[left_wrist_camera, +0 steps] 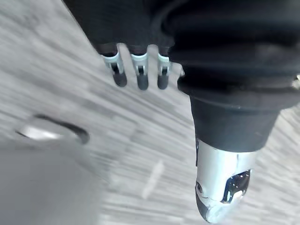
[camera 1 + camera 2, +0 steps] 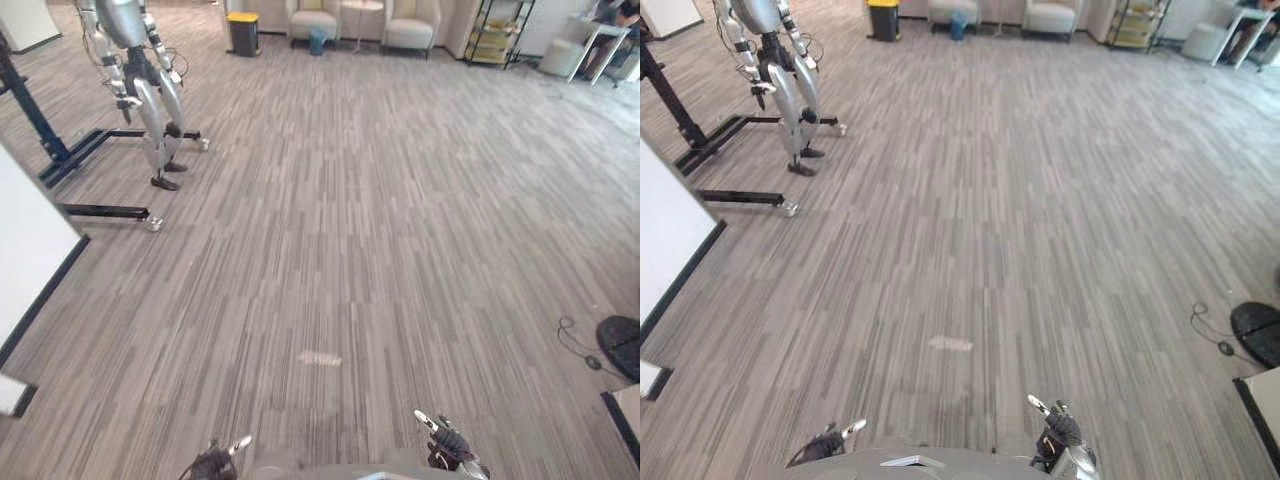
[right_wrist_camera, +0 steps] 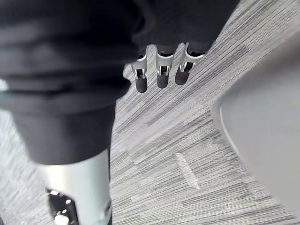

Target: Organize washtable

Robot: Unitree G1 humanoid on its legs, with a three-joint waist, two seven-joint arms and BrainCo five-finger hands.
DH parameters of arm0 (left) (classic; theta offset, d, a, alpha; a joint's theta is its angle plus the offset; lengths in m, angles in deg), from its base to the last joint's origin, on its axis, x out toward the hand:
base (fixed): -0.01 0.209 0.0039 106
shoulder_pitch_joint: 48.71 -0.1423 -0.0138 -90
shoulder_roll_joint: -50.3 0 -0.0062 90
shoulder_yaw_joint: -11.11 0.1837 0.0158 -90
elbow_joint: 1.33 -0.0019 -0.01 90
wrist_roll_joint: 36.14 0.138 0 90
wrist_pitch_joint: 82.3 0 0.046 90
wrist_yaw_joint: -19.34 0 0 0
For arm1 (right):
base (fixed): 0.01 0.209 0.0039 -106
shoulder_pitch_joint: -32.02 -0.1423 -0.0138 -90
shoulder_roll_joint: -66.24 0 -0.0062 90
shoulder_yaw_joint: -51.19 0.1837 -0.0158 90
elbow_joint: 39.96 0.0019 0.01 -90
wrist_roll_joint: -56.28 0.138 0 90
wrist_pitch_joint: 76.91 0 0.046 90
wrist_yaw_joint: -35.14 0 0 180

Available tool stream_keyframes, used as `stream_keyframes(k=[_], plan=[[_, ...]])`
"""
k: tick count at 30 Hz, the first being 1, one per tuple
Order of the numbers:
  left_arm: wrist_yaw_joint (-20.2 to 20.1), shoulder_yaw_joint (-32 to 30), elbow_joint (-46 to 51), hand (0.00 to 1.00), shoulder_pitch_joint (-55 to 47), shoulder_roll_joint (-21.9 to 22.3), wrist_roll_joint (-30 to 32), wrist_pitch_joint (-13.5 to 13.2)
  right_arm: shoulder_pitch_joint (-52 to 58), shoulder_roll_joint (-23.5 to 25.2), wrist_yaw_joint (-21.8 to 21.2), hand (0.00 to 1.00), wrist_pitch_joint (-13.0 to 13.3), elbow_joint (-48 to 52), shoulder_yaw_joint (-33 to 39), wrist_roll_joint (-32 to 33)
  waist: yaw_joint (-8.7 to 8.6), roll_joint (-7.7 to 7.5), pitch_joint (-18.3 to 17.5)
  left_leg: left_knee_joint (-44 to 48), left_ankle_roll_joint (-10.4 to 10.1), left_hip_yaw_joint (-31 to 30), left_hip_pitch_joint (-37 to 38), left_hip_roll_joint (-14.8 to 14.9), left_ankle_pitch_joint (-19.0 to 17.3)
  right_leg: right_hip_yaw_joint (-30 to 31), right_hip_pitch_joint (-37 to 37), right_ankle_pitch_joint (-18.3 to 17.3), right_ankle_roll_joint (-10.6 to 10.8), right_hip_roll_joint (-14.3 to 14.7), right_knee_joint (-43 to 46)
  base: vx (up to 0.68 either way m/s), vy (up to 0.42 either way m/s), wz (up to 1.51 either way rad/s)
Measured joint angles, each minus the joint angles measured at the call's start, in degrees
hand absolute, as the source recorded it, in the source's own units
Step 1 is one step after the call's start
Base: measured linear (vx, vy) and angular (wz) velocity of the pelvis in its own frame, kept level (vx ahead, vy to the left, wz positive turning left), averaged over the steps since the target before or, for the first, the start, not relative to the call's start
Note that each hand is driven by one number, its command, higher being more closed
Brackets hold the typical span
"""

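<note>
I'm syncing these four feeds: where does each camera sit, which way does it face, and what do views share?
Left eye view: on the head, facing forward and down over the floor to another humanoid on a stand; left hand and right hand at the bottom edge.
Right eye view: beside it, same scene, same hands.
Left wrist view: looks along the left hand's relaxed fingers at floor.
Right wrist view: likewise, right hand.
Shared: pale floor mark in both eye views.

**Bright, even room light**

Soft light falls from above across the floor (image 2: pixel 400 250) — shadows are faint, none hard-edged. Highlights gleam on the silver thumb of the left hand (image 1: pixel 222 180) — the dark cover beside it is matt.
</note>
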Motion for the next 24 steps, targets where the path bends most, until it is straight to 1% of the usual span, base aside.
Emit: stream_keyframes(k=[1,2,3,4,5,6,7,8,9,10,11,12,13,14,15,16,17,18,19,20,21,22,23,24], plan=[[-0.02,-0.01,0.05,0.00,0.75,0.64,0.03,-0.22,0.24,0.00,0.01,0.00,-0.01,0.01,-0.16,-0.01,-0.04,0.11,-0.06,0.10,0.08,-0.16,0.36,0.10,-0.90,-1.16,-0.20,0.43,0.69,0.26,-6.00,-0.20,-0.013,0.10],[-0.05,-0.16,0.09,0.00,1.60,1.82,0.05,-0.43,0.88,-0.40,0.01,0.00,-0.09,-0.17,-0.32,-0.02,0.04,0.09,-0.09,0.23,-0.45,-0.20,1.06,-0.03,-2.14,-2.86,-0.13,2.43,1.44,0.50,-18.76,-0.04,-0.016,0.11],[-0.07,-0.55,0.34,0.00,1.69,2.46,0.36,-0.59,1.35,-0.39,0.07,0.00,-0.14,-0.54,-0.13,0.01,-0.15,-0.02,-0.17,0.76,-1.11,-0.54,1.52,-0.38,-3.37,-2.98,-0.32,5.46,0.98,0.73,-26.28,0.05,-0.027,0.11],[-0.02,-0.62,0.39,0.00,1.65,2.61,0.54,-0.59,1.44,-0.39,0.13,0.00,-0.22,-0.52,-0.18,0.44,-0.28,-0.04,-0.23,0.98,-1.52,-0.77,1.91,-0.48,-4.15,-2.93,-0.49,6.55,0.75,0.77,-27.54,0.20,-0.082,0.19],[0.05,-1.33,0.47,0.00,1.51,2.77,0.90,-0.57,1.52,-0.48,0.16,0.00,-0.16,-0.66,-0.78,0.64,-0.76,-0.04,-0.43,0.99,-2.12,-1.35,3.34,-0.47,-5.71,-3.00,-0.23,7.33,0.26,0.86,-27.27,0.36,-0.158,0.21],[0.07,-2.77,0.42,0.00,0.57,3.34,1.13,-0.31,1.60,-0.54,0.15,0.00,-0.23,-0.97,-1.25,0.62,-1.21,0.69,-1.58,0.58,-3.03,-2.08,4.81,0.44,-7.27,-3.81,0.39,8.90,-0.57,1.47,-27.14,0.44,-0.182,0.21],[0.07,-3.12,0.46,0.00,-0.34,3.75,1.14,-0.32,1.82,-0.91,0.18,0.00,-0.25,-1.03,-1.94,0.61,-1.26,1.32,-2.58,0.78,-3.87,-2.48,5.42,1.23,-7.88,-4.34,1.09,9.75,-0.77,2.15,-27.42,0.55,-0.247,0.29],[0.00,-4.21,0.76,0.00,-1.70,4.42,1.29,-0.29,1.87,-1.67,0.21,0.00,-0.24,-1.33,-3.95,0.45,-1.31,1.79,-4.36,8.41,-5.72,-3.74,3.19,2.34,-8.87,-5.99,2.40,9.37,-1.78,3.20,-27.31,0.41,-0.205,0.29],[-0.01,-4.76,1.25,0.00,-1.56,4.51,1.29,-0.28,1.87,-1.92,0.20,0.00,-0.22,-1.51,-5.14,0.25,-1.41,1.87,-4.56,14.57,-6.54,-4.41,0.41,2.36,-8.59,-6.49,2.98,8.67,-2.19,3.23,-27.51,0.36,-0.235,0.34],[0.07,-5.12,1.69,0.00,-1.33,4.52,1.24,-0.24,1.83,-2.33,0.19,0.00,-0.14,-1.36,-6.00,-0.10,-1.16,2.21,-4.49,25.44,-9.30,-5.42,-4.17,2.55,-7.01,-7.09,4.59,7.87,-2.70,3.58,-28.24,0.16,-0.191,0.14],[0.04,-4.94,1.84,0.00,-1.38,5.04,1.06,-0.26,1.38,-3.55,0.28,0.00,-0.19,-0.90,-7.41,-0.10,0.13,3.20,-3.76,37.12,-10.06,-5.87,-9.52,4.00,-7.00,-7.14,7.65,7.34,-3.41,5.04,-29.64,0.12,-0.204,-0.05],[0.06,-4.71,1.81,0.00,-1.33,5.49,0.98,-0.30,1.14,-3.77,0.33,0.00,-0.24,-0.92,-7.53,-0.07,0.94,3.74,-3.38,41.35,-9.52,-5.57,-11.82,5.15,-7.31,-6.96,10.79,6.88,-4.03,5.60,-30.92,0.04,-0.161,-0.14],[0.07,-4.70,1.81,0.00,-1.36,5.65,0.79,-0.31,0.98,-3.65,0.35,0.00,-0.23,-0.93,-7.46,-0.07,1.03,3.62,-3.14,40.69,-9.06,-5.14,-12.38,5.66,-7.58,-6.94,12.30,6.86,-4.05,5.58,-31.60,-0.07,-0.115,-0.13],[0.06,-4.64,1.85,0.00,-1.37,5.03,0.56,-0.35,0.55,-3.33,0.36,0.00,-0.21,-0.86,-7.34,-0.06,1.37,3.45,-2.99,37.04,-8.78,-3.97,-13.36,6.39,-7.89,-6.78,14.50,6.86,-4.05,5.12,-32.42,-0.17,-0.068,-0.09],[0.06,-4.13,1.83,0.00,-1.26,4.88,0.28,-0.41,-0.18,-3.07,0.36,0.00,-0.18,-0.78,-7.27,-0.08,1.58,3.31,-2.51,32.32,-8.55,-3.23,-14.06,6.63,-8.01,-6.13,16.03,6.63,-3.68,4.70,-33.23,-0.25,-0.056,-0.20],[0.06,-3.62,1.77,0.00,-1.22,4.84,-0.05,-0.51,-0.78,-2.67,0.35,0.00,-0.19,-0.74,-6.83,-0.08,1.68,3.22,-2.56,24.49,-8.92,-3.18,-13.87,6.61,-7.76,-5.83,16.66,6.31,-3.16,4.28,-33.73,-0.31,-0.027,-0.28],[0.28,-2.53,1.45,0.00,-1.42,4.70,-0.14,-0.60,-0.98,-2.66,0.49,0.00,-0.03,-0.77,-5.77,-0.01,1.55,3.68,-2.87,13.00,-9.40,-4.05,-12.25,6.48,-5.24,-5.81,16.69,5.53,-2.23,4.41,-34.35,-0.30,0.056,-0.44],[0.49,-1.72,-0.22,0.00,-1.26,4.94,-0.30,-1.18,-1.84,-2.53,0.77,0.00,-0.06,-1.18,-4.60,0.01,1.59,4.96,-2.70,6.59,-9.10,-6.27,-11.56,6.54,2.80,-5.34,16.44,3.18,-1.84,4.73,-33.21,-0.16,0.098,-0.37],[0.60,-1.68,-0.73,0.00,-0.64,4.37,-0.44,-1.46,-1.85,-1.88,1.01,0.00,-0.13,-1.88,-4.33,0.02,1.52,4.10,-2.41,5.98,-9.32,-5.70,-10.38,6.18,3.01,-4.58,16.85,2.40,-1.47,4.02,-32.18,0.01,0.139,-0.33],[0.53,-1.50,-1.57,0.00,-0.48,3.84,-0.38,-1.31,-1.66,-1.27,1.07,0.00,-0.12,-2.30,-4.08,0.00,1.57,2.56,-2.91,3.20,-8.69,-4.92,-8.21,4.67,3.47,-3.92,17.07,1.33,-0.68,2.52,-31.25,0.15,0.125,-0.09],[0.49,-0.64,-2.56,0.00,-0.56,2.86,-0.08,-1.43,-0.96,-0.99,0.98,0.00,-0.16,-2.71,-3.38,-0.02,0.93,1.18,-4.05,0.22,-7.92,-4.44,-6.66,3.06,4.46,-3.77,17.26,0.55,0.11,0.75,-31.29,0.19,0.159,-0.01],[0.31,0.84,-3.12,0.00,-0.50,1.93,-0.04,-1.39,-0.46,-0.62,0.89,0.00,-0.17,-3.02,-1.91,-0.03,0.45,0.71,-4.92,-1.64,-7.38,-4.15,-5.45,1.85,5.22,-3.59,17.76,0.45,0.38,-0.39,-31.67,0.17,0.148,0.05],[0.26,1.30,-3.59,0.00,-0.48,1.66,-0.04,-1.42,-0.38,-0.51,0.87,0.00,-0.23,-3.32,-1.50,-0.05,0.34,0.36,-4.75,-2.56,-7.00,-3.85,-4.77,1.47,5.60,-3.29,18.12,0.65,0.72,-0.83,-32.01,0.15,0.144,0.02],[0.08,2.18,-3.74,0.00,-0.42,1.25,-0.01,-1.46,0.26,-0.30,0.65,0.00,-0.30,-3.49,-0.26,-0.14,0.19,0.11,-4.83,-3.64,-6.72,-3.61,-4.12,0.91,5.79,-2.88,18.79,1.38,1.82,-1.33,-33.27,0.10,0.102,-0.04]])
